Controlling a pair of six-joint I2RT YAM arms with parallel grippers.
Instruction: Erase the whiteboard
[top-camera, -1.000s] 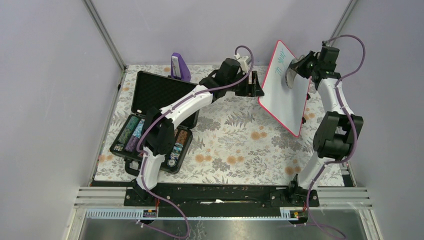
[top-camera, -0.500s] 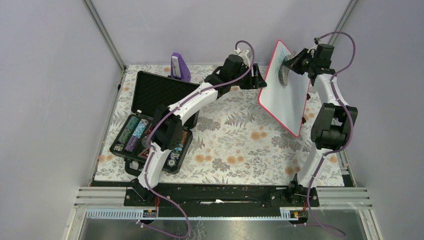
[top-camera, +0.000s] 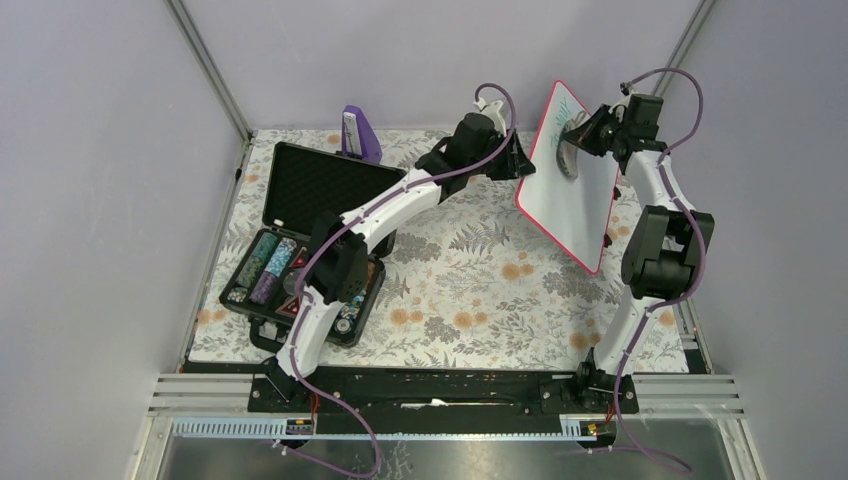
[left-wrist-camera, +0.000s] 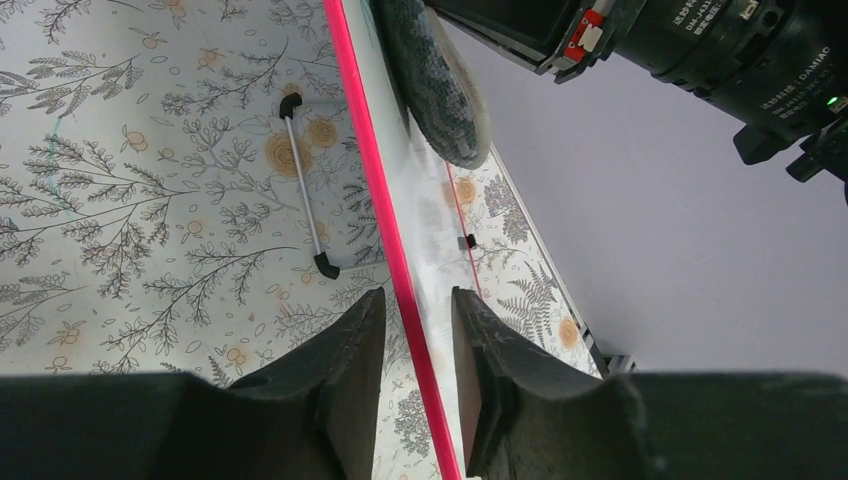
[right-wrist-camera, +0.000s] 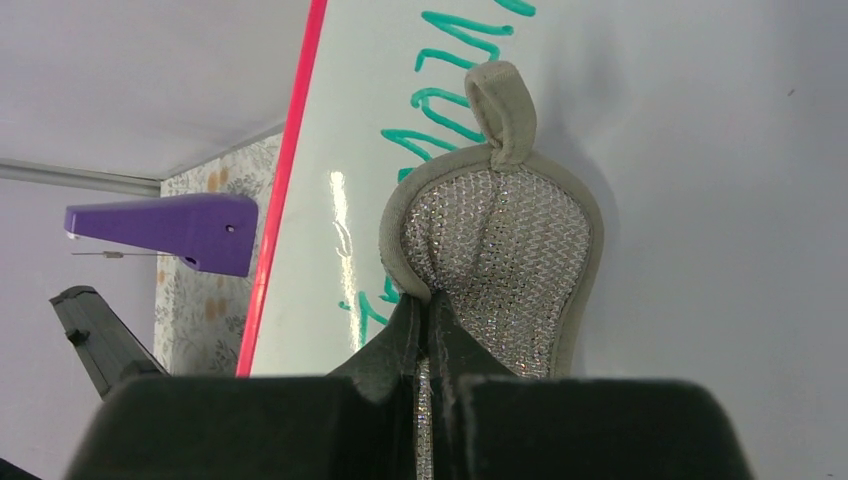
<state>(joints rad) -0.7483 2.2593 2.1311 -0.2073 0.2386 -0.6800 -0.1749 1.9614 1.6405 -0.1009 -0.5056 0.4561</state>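
So the whiteboard (top-camera: 575, 200) is up off the floral mat (top-camera: 470, 280) at the far right, standing on edge and tilted. It's a flat glossy white panel with a thin red-pink rim and rounded corners. The left gripper (top-camera: 518, 160) has its two dark fingers pinched narrowly over the rim on the board's left edge, and in the left wrist view the red strip runs right between them. The right gripper (top-camera: 585, 135) is clamped tight on a scrubbing pad (right-wrist-camera: 500, 260), a rounded thing with silvery mesh, beige fabric trim and a little loop on top, lying flat against the white face. Green handwriting (right-wrist-camera: 440, 95) shows just above the pad and down its left side. Around it there's a purple wedge-shaped thing (top-camera: 356, 133) at the back, an open black case (top-camera: 310, 235) on the left with patterned rolls inside, and a thin metal rod (left-wrist-camera: 303, 185) with black ends lying on the mat behind the board.
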